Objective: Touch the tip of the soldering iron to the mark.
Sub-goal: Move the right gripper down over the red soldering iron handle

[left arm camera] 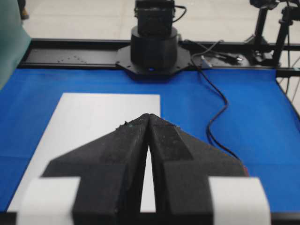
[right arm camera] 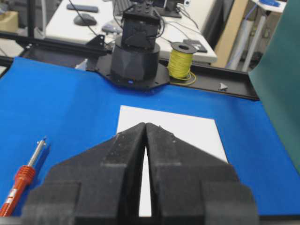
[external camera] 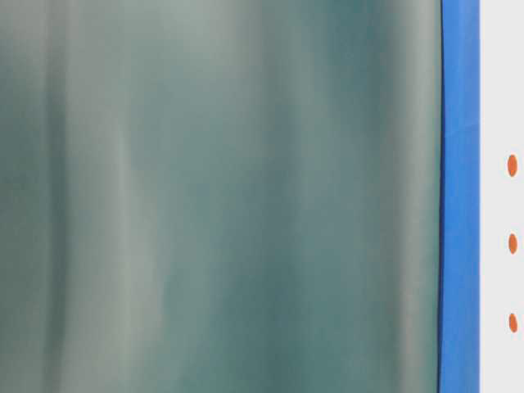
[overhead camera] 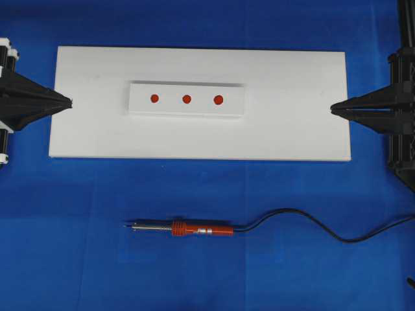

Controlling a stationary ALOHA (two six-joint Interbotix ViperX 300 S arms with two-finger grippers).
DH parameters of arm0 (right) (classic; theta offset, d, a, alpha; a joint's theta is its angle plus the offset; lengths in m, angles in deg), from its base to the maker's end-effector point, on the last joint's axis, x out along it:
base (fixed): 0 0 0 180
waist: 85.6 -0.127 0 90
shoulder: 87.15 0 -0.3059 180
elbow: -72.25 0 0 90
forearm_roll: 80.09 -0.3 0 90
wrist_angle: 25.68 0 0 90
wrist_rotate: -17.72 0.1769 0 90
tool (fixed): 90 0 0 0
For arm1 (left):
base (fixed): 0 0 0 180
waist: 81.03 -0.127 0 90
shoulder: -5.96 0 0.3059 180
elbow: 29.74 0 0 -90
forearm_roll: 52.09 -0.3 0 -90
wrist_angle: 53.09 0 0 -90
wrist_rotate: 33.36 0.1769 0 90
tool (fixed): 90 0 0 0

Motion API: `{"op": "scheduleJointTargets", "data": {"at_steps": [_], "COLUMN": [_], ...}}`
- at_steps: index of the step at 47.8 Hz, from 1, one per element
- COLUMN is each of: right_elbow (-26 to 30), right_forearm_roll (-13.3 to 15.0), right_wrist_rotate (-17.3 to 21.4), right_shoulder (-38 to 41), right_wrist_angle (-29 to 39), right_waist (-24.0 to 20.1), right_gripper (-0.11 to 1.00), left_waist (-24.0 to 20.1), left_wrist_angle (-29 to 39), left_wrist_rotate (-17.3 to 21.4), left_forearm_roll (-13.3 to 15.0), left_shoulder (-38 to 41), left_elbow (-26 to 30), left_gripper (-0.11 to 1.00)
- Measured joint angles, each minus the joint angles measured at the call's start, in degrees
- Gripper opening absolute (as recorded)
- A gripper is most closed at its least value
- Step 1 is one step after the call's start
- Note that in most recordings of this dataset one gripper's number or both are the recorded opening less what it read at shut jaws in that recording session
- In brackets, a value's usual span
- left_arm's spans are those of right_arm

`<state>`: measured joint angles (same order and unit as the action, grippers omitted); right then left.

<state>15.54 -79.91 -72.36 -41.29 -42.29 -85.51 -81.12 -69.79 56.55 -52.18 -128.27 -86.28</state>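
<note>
The soldering iron [overhead camera: 194, 229] lies on the blue cloth in front of the white board [overhead camera: 91, 129], red-orange handle in the middle, tip [overhead camera: 126, 225] pointing left, black cord [overhead camera: 311, 223] trailing right. Its handle and shaft also show at the lower left of the right wrist view [right arm camera: 21, 183]. The mark [overhead camera: 187, 99] is the middle red dot on the raised white strip [overhead camera: 139, 102]; it also shows in the table-level view [external camera: 512, 243]. My left gripper [overhead camera: 69, 102] is shut and empty at the board's left edge. My right gripper [overhead camera: 333, 109] is shut and empty at the board's right edge.
Two outer red dots [overhead camera: 154, 98] [overhead camera: 218, 100] flank the mark. A green sheet [external camera: 221, 196] fills most of the table-level view. A yellow wire spool [right arm camera: 182, 60] stands beyond the table by the far arm base [right arm camera: 136, 56].
</note>
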Motion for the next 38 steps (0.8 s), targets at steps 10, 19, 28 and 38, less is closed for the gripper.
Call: {"op": "scheduleJointTargets", "data": {"at_steps": [10,19,28,38], "right_elbow": [0.9,3.4,7.3,12.0], "right_forearm_roll": [0.0,-0.1,-0.1,-0.1], "right_wrist_rotate": [0.7,3.0,5.4,10.1], "right_shoulder": [0.6,2.6,8.7,17.2], "right_wrist_angle": [1.5,3.3,4.9,7.9], "right_waist": [-0.4,-2.9,-5.6,-7.4], "right_gripper": [-0.06,-0.06,-0.05,0.25], "left_waist": [0.3,0.4,0.4,0.4], "left_wrist_angle": [0.0,0.0,-0.2,-0.2], "left_wrist_rotate": [-0.2,-0.3,-0.2,-0.2], "left_forearm_roll": [0.0,0.0,0.0,0.0], "left_shoulder": [0.0,0.0,0.1,0.0], "left_elbow": [-0.3,-0.8,-1.0,-1.1], "left_gripper": [0.00,0.00,0.00,0.00]}}
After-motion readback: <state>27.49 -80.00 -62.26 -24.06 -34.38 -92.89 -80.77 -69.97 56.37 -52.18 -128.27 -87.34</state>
